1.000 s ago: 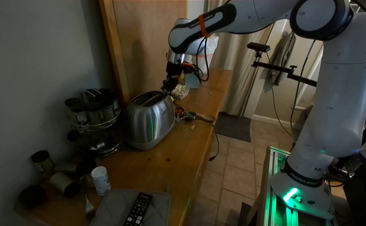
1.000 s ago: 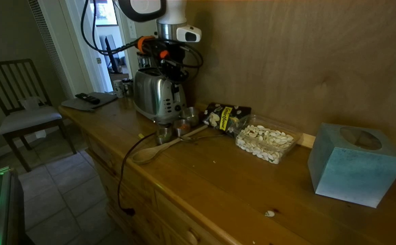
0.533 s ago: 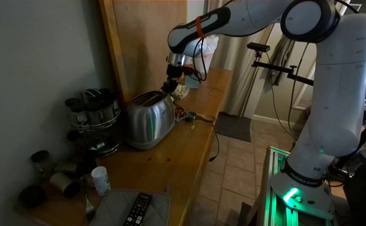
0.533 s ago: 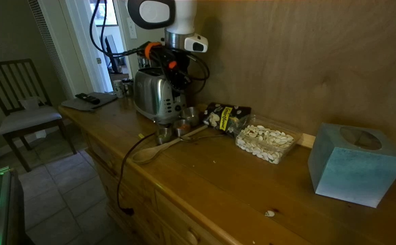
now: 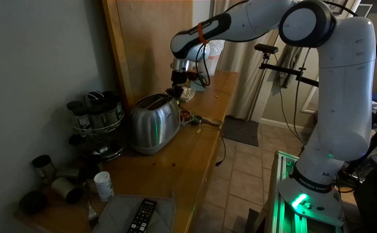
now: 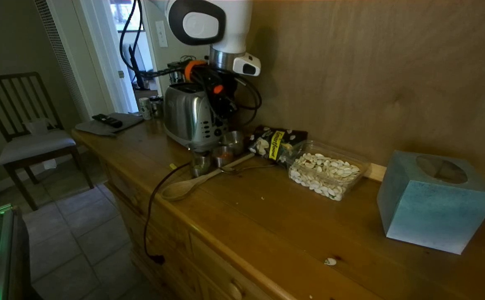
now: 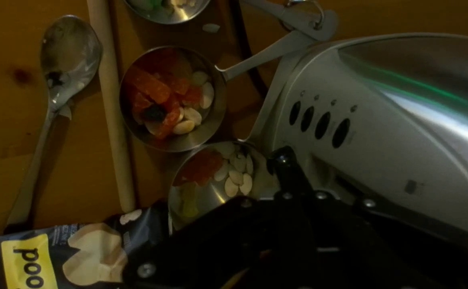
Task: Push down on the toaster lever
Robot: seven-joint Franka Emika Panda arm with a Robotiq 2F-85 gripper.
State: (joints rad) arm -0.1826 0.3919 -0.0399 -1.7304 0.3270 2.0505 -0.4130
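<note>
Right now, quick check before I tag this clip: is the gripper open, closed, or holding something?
Gripper: looks closed in the wrist view, with nothing visibly held.

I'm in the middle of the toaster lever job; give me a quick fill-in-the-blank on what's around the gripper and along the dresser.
In the wrist view, the end face of the toaster, by the gripper, shows a row of ____ dark oval buttons.
In an exterior view, the tub stands between the bag and a blue ____.
The remote lies on a pad coloured ____.
The plug hangs past the front ____ of the dresser.

Missing words: four; box; grey; edge.
</note>
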